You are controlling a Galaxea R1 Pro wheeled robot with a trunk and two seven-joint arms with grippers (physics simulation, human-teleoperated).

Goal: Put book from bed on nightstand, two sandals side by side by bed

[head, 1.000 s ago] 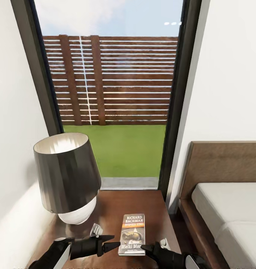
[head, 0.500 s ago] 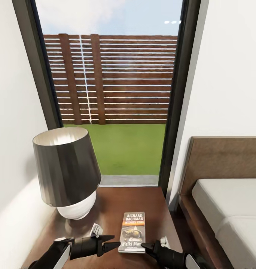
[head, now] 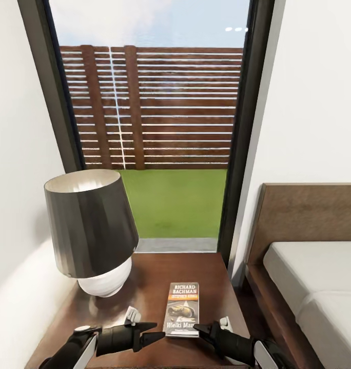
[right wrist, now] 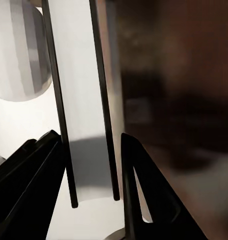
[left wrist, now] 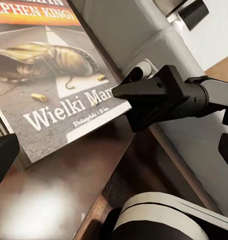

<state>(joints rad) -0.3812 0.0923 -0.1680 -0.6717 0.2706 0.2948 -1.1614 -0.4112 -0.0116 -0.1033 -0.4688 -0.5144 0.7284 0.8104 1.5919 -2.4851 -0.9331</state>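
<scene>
- Where the white wall bounds the left side, the dark grey cone-shaped lamp shade on its round white base (head: 91,230) fills the far-left corner of the glossy dark brown wooden nightstand (head: 155,271), leaving bare top toward the far edge and the right edge.
- Low at the near edge, the black left gripper (head: 144,332) lies flat with its pointed fingers wide apart and holding nothing, tips just beside the book's near-left corner.
- Flat on the nightstand, right of centre and close to the near edge, lies the thin pale grey paperback book with the orange band (head: 182,309); its long axis runs from near edge to far edge, title end toward the window, lower cover end toward the robot.
- From the left wrist, the book's matte cover (left wrist: 49,85) reaches nearly to the wooden edge, and the opposite arm's angular black finger (left wrist: 159,97) sits just off its corner.
- At the near-right corner, the black right gripper (head: 209,328) points at the book's near-right corner; I cannot tell how wide its fingers stand.
- Right of a narrow floor gap stands the low bed with smooth pale grey mattress and brown wooden frame and headboard (head: 304,220).
</scene>
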